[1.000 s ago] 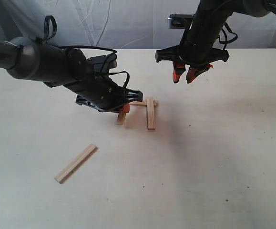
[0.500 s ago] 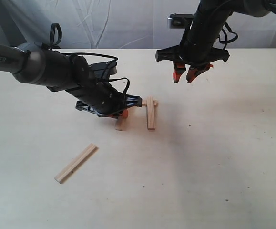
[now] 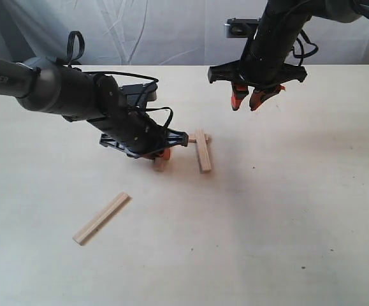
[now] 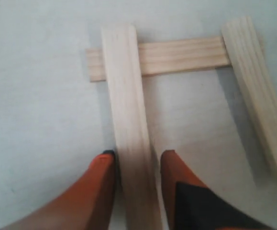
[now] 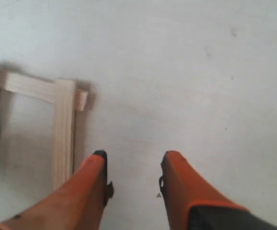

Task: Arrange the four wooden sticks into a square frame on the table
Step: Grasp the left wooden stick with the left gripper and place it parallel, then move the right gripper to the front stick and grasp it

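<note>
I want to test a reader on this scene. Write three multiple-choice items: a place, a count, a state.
1. Where is the loose stick?
A. across the other sticks
B. alone, nearer the camera, left in the exterior view
C. held in the air

2. How many sticks form the unfinished frame?
A. two
B. three
C. four

3. How is the right gripper?
A. shut on a stick
B. pressing the frame
C. open, empty, above the table

Answers: 1 B, it lies apart; 2 B, the left wrist view shows three joined; 3 C, its fingers hold nothing.
</note>
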Robot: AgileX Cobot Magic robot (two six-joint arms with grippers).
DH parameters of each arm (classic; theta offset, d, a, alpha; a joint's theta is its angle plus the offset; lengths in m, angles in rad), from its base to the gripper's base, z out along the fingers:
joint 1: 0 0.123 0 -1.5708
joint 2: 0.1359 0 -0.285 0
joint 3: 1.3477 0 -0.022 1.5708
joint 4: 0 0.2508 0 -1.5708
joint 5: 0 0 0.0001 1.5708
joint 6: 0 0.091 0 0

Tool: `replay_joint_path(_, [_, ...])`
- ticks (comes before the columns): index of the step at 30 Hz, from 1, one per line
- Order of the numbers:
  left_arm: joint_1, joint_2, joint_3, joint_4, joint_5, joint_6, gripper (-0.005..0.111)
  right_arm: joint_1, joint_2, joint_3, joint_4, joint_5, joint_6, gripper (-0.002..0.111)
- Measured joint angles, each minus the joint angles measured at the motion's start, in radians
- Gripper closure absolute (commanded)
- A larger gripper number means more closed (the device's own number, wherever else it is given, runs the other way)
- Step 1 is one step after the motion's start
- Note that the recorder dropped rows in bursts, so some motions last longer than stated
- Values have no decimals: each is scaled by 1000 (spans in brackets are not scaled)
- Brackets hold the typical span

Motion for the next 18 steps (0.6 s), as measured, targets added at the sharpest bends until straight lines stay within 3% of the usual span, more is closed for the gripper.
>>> replay_joint_path(12, [6,-113,0,48,46,0,70,0,-1,0,0,9,0,71])
replay_joint_path(15, [47,-180,0,126,129,0,89,0,-17,0,-2,47,-37,83])
replay_joint_path(17, [88,-221,0,193,197,0,105,6,-33,0,18,85,-102,97])
replay_joint_path(18, [114,-239,0,238,235,0,106,12,-40,0,32,103,-151,104])
